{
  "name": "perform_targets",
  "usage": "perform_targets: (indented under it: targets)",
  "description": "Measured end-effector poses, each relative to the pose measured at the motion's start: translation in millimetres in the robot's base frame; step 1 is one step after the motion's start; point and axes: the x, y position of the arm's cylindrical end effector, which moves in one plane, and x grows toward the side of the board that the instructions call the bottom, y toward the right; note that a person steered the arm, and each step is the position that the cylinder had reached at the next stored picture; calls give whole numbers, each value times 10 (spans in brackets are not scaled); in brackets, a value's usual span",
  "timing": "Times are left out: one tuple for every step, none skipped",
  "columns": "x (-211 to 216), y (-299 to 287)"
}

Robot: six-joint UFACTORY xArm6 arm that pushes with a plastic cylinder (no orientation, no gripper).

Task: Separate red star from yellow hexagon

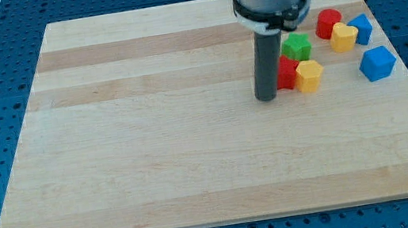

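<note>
Touching: my tip sits on the tabletop, right against the red star's view-left side.
Tool state: plain rod, no jaws to spread or pinch; nothing held.
Red star: upper right of tabletop, partly hidden behind rod, touching yellow hexagon.
Yellow hexagon: just to view's right of red star, pressed against it.
Green block: just above the pair toward view's top, shape unclear.
Red block: further to view's right & top, cylinder-ish.
Yellow block: touching red block & blue one.
Blue blocks: one beside yellow block, another below it, apart.
</note>
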Motion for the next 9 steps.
perform_targets:
  targets:
    - [313,13]
    - [385,155]
    - [346,303]
    - [225,371]
    - [67,404]
    - [15,404]
    - [-109,404]
    - [-329,403]
    - [-508,403]
